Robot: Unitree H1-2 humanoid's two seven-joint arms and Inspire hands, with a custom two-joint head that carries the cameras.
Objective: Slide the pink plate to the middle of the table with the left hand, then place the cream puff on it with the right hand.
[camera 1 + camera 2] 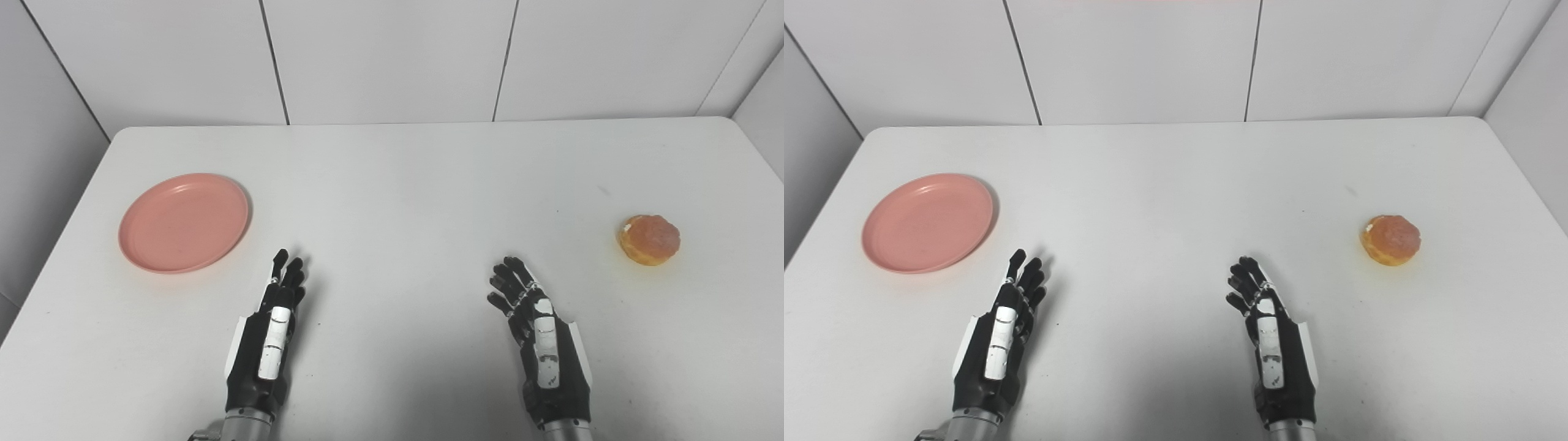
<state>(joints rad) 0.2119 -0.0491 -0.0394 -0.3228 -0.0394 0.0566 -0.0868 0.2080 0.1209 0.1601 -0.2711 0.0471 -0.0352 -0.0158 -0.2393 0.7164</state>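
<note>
Left eye view is showing the task not yet begun: the plate [184,222] is sitting at the table's [404,177] left side, well away from the middle, and the puff [649,239] is lying far over on the right, nothing on the plate. The left hand [269,337] is hovering near the front edge, fingers extended and holding nothing, near the plate's lower right rim but not touching it. The right hand [542,337] is likewise empty with fingers spread and lightly curled, well apart from the puff. Right eye view is giving the same layout (only shifted a little): plate [928,222] at left, puff [1390,239] at right, both hands [998,334] [1274,337] open and waiting between them, the middle of the table bare. Both steps are remaining, I judge: the slide first, then the pick and the placing.
</note>
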